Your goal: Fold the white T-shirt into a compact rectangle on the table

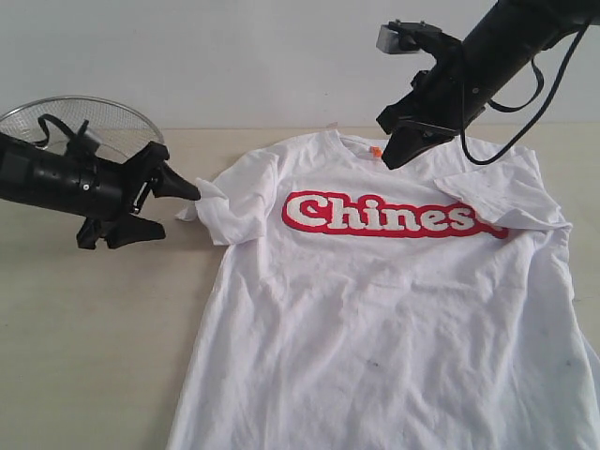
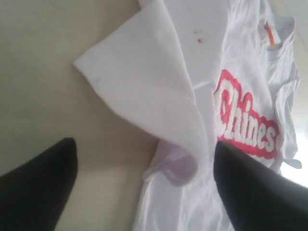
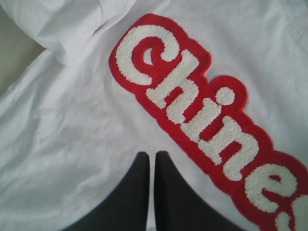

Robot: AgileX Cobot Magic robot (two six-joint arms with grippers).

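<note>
From the table's (image 1: 84, 328) near edge the white T-shirt (image 1: 375, 319) lies face up, collar (image 1: 352, 142) farthest. At its curled sleeve (image 1: 230, 206) the left gripper (image 2: 144, 149) gapes wide, empty; a shallow bite might slip, bunching cloth. Beyond, the right gripper (image 3: 151, 158) hovers shut.

From here it looks like a robotics lab: plain beige table (image 1: 84, 328), blank white wall (image 1: 234, 56), and a cabled black left arm (image 1: 56, 183) and right arm (image 1: 497, 47) reaching in.
</note>
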